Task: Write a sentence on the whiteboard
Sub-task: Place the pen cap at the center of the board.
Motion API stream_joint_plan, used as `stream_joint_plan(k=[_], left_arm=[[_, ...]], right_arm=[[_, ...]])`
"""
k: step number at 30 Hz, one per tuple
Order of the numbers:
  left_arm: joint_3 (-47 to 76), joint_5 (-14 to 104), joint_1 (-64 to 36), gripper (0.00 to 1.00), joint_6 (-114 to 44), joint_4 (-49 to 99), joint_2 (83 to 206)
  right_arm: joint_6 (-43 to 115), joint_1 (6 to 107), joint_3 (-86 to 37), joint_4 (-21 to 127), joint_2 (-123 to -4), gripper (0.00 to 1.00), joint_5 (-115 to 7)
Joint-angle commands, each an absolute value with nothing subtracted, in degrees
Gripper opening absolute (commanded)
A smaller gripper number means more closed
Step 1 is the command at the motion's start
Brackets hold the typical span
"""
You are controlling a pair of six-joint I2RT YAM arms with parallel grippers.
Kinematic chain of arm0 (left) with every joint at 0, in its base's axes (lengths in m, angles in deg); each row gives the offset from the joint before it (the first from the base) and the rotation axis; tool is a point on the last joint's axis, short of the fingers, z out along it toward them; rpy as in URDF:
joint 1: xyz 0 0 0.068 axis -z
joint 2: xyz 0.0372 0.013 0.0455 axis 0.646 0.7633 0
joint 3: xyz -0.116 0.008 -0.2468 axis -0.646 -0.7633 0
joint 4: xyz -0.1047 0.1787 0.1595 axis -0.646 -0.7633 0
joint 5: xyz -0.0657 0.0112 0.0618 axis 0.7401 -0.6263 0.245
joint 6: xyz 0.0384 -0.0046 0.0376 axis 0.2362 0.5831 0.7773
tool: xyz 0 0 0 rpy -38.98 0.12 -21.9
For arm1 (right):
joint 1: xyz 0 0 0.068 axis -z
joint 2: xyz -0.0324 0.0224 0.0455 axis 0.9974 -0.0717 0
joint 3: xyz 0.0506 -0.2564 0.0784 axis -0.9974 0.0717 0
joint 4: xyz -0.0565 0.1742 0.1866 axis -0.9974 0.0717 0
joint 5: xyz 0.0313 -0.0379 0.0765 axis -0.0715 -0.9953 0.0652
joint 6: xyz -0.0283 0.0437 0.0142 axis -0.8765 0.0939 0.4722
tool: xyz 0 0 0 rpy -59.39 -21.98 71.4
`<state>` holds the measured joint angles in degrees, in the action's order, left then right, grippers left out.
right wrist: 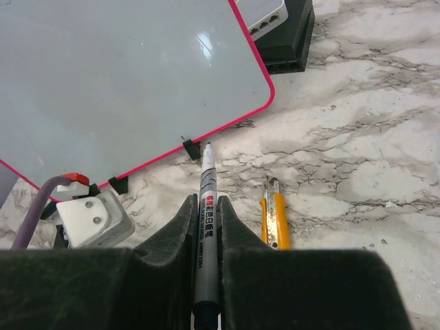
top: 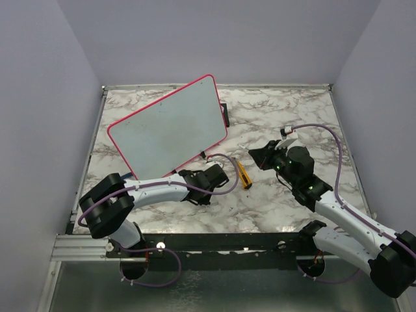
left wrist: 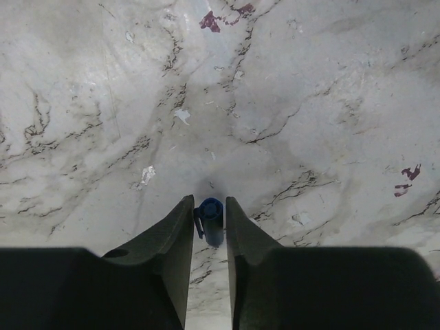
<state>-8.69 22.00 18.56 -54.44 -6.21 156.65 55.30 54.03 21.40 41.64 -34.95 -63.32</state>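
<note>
My right end effector [right wrist: 206,201] is clenched on a slim grey felt-tip marker [right wrist: 205,227] with red print on its barrel, its bare tip pointing ahead toward the near edge of the large pale grey whiteboard with a thin red-pink frame [right wrist: 124,82]. The tip is near that edge but, as far as I can tell, touches nothing; the whiteboard rests on small black feet toward the far left of the white marble counter [top: 292,117], turned at an angle to the counter's edges; I see no sentence on it, not one stroke; my left end effector [left wrist: 210,201] hangs low over bare marble near the whiteboard's near corner, grasping a small dark blue cap [left wrist: 210,218]; a yellow utility knife [top: 244,174] lies between the two arms; I judge the uncapping done and the writing not yet begun; the next move calls for carrying the tip to the whiteboard's upper left, setting it down lightly, and keeping the left arm clear.
</note>
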Motion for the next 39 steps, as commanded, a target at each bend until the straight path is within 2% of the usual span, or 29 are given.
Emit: stream_joint_plan(k=[1, 3, 11, 14, 17, 23, 39], left_arm=[[-6.9, 19.7, 19.0, 0.31, -54.0, -6.7, 156.2], [-6.7, 19.5, 19.0, 0.39, -53.8, -6.7, 155.8], [-5.4, 19.4, 19.0, 0.58, -52.4, -6.8, 153.5], [-3.3, 17.8, 19.0, 0.78, -50.6, -6.8, 151.0], [-0.6, 13.9, 18.8, 0.90, -47.8, -7.5, 149.0], [7.4, 12.5, 15.2, 0.95, -41.7, -8.5, 147.1], [35.9, 26.2, -12.0, 0.97, -34.0, -11.5, 147.7]], right_arm=[[55.7, 54.3, 20.3, 41.8, -34.9, 0.01, -62.1], [55.7, 54.3, 20.2, 41.9, -34.6, 0.01, -62.1], [55.5, 54.3, 20.3, 42.3, -33.8, 0.01, -62.2], [55.5, 54.3, 20.2, 42.6, -33.5, 0.01, -62.3], [55.4, 54.3, 20.4, 42.8, -32.8, 0.01, -62.7], [53.6, 54.3, 20.7, 42.6, -31.0, 0.01, -61.3], [52.4, 54.2, 21.7, 38.2, -30.7, 0.01, -56.8]])
